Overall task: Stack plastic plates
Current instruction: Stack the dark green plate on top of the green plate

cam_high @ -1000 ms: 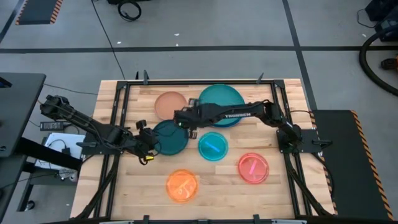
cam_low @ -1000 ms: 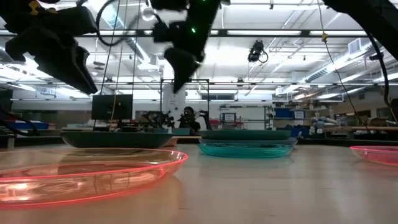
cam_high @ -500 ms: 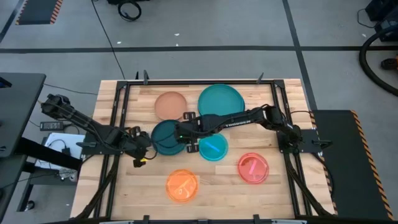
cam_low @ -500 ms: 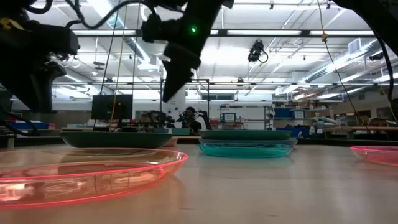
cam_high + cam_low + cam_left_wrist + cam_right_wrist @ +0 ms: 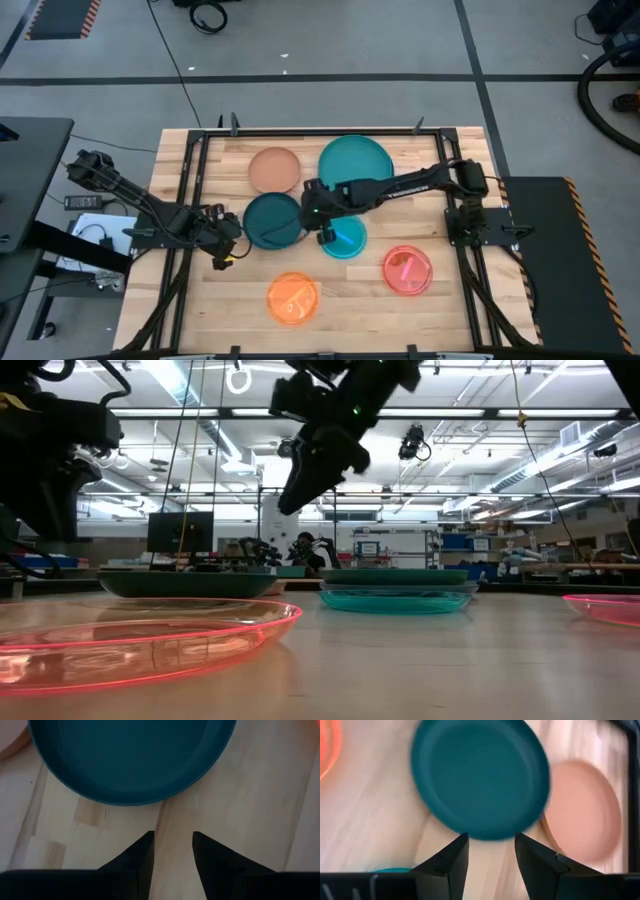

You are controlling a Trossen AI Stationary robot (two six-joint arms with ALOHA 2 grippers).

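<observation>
Site was a large robotics lab or industrial workshop. The wooden table [image 5: 180, 300] stood on a grey concrete floor [image 5: 330, 95] marked with dark lines; a hazard-striped mat [image 5: 62, 18] lay at one corner, and a black cable [image 5: 178, 62] trailed across the floor to the rig. Black side stands [image 5: 560, 260] flanked the table. Level across the table, the room ran deep: long strip lights [image 5: 540, 412] under an open ceiling with ducts, a dark monitor [image 5: 180, 530], and benches and shelving [image 5: 400, 545] crowded with equipment in the distance.
</observation>
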